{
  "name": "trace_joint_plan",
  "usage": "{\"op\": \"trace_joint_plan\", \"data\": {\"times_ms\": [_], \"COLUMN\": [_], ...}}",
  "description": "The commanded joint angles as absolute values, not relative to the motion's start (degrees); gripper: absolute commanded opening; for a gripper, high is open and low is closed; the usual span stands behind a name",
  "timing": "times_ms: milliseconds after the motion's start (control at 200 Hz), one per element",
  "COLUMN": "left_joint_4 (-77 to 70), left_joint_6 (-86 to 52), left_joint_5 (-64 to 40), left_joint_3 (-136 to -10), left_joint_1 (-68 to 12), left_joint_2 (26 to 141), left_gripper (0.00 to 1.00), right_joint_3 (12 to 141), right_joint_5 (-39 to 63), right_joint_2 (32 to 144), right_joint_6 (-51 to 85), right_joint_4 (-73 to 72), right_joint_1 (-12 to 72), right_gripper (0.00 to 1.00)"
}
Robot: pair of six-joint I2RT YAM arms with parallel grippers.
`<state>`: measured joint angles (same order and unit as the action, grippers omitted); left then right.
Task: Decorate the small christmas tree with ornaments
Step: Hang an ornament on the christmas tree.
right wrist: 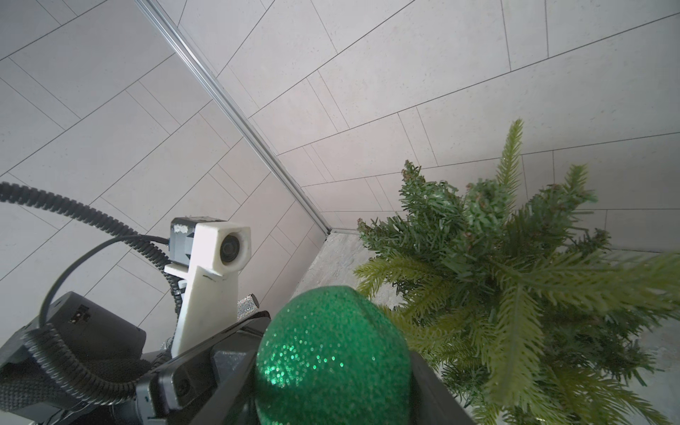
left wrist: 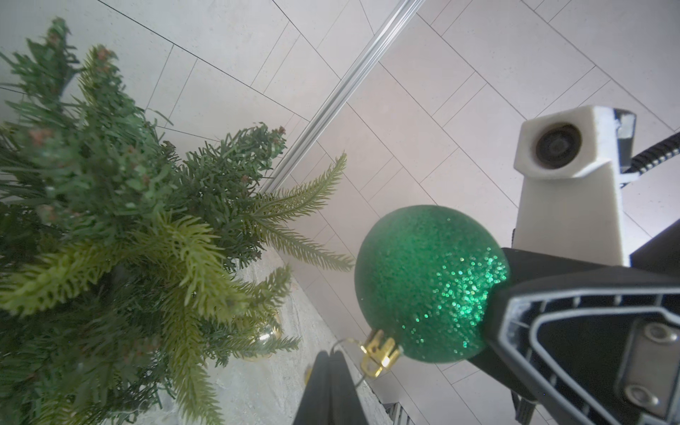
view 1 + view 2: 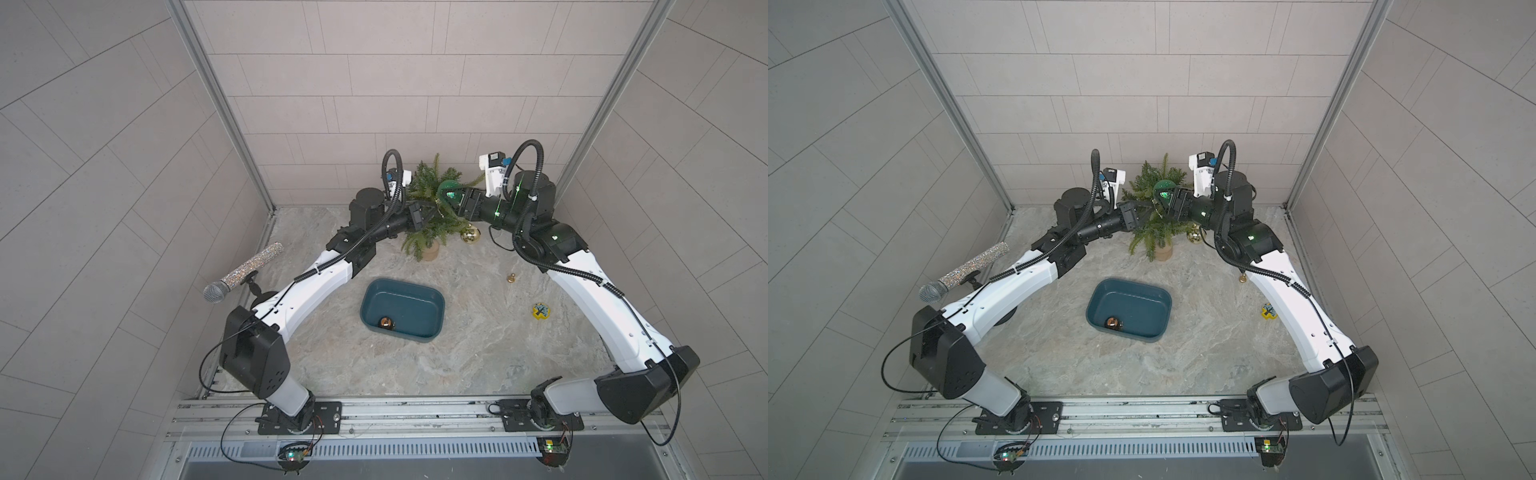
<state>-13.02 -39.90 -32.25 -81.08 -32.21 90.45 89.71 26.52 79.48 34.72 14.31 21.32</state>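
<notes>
While right gripper [image 1: 338,342] clamps the green bauble [image 2: 423,283] and left gripper [image 2: 330,357], shut, seems to pinch its gold loop [image 2: 344,340], we should hook it over a tree [image 2: 128,220] branch.

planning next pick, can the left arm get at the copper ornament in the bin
Probably yes: the copper ornament lies uncovered in the open bin, nothing between it and the left gripper, which is shut.

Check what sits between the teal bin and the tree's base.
Nothing. In both top views the marble tabletop between the teal bin and the tree's tan base is bare.
</notes>
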Motion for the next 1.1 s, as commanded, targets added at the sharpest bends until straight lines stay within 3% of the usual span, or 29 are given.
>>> {"op": "trace_joint_plan", "data": {"times_ms": [0,1096], "left_joint_4": [-14.67,-7.75], "left_joint_6": [-38.62,-34.98], "left_joint_5": [-32.79,-29.81], "left_joint_3": [-82.7,-91.3], "left_joint_1": [-31.82,-30.05], "left_joint_2": [90.51,96.19], "left_gripper": [0.0,0.0], "right_joint_3": [90.02,91.45], "right_joint_5": [26.94,24.72], "right_joint_2": [77.78,82.35], "right_joint_6": [35.31,35.33], "right_joint_4": [12.17,10.44], "right_joint_1": [20.92,16.91], "right_gripper": [0.61,0.6]}}
